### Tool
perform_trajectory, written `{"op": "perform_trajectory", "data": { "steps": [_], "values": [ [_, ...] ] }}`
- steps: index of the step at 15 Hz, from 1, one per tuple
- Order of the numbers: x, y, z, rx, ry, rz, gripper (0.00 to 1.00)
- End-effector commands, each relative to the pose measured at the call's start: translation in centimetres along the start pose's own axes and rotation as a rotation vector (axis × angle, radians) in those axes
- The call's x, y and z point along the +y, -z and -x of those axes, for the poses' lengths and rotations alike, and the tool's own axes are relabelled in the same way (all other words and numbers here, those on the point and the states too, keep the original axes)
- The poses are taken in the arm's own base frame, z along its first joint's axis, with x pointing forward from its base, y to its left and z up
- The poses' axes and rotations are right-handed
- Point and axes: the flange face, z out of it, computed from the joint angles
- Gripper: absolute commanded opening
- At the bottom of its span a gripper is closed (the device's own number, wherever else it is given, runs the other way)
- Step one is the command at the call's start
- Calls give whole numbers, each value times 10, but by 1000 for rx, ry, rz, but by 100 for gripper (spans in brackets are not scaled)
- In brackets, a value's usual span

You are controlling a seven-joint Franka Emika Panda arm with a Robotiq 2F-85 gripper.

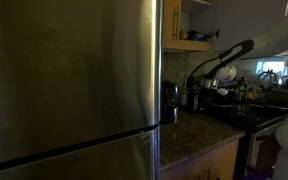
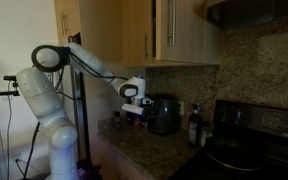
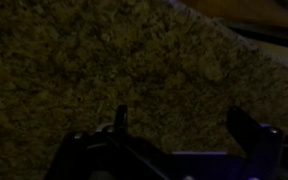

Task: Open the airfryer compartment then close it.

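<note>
Hovering over the speckled brown granite tabletop (image 3: pixel 134 60), with the two dark fingers (image 3: pixel 242 130) spread wide and gripping nothing; only bare stone between them in the wrist view. Finding the squat black boxy airfryer (image 2: pixel 165 114) just beside the wrist in an exterior view, set back near the wall under the pale wooden wall cabinets (image 2: pixel 179 30), apparently shut and not yet touched. Cannot tell in this dim light where to find the compartment handle, nor its facing relative to the white jointed robot arm (image 2: pixel 54 110).

Weighing the hazards from here:

- **Missed handle.** Closing in on a handle unseen by the wrist camera: likely to miss and shove the body instead. Could send the airfryer sliding along the smooth stone toward the dark slim bottle (image 2: pixel 194 126) standing near its far side, and possibly topple that.
- **Poor grip.** Pulling the compartment with a shallow hold: apt to slip off. Could also drag the whole appliance, probably light, forward toward the tabletop edge rather than freeing the drawer.
- **Too low.** Dropping far lower: risk of scraping the fingers on the granite.
- **Hard close.** Pushing back too hard when closing: liable to ram the appliance into the wall.

Best to line up squarely, grip deep, and pull slow and straight.
</note>
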Motion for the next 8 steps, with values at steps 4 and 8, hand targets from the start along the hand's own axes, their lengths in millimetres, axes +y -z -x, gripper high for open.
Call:
{"op": "perform_trajectory", "data": {
  "steps": [4,8],
  "values": [
    [0,-6,0,48,-44,45,100],
    [-7,-6,-9,236,-196,-74,100]
  ]
}}
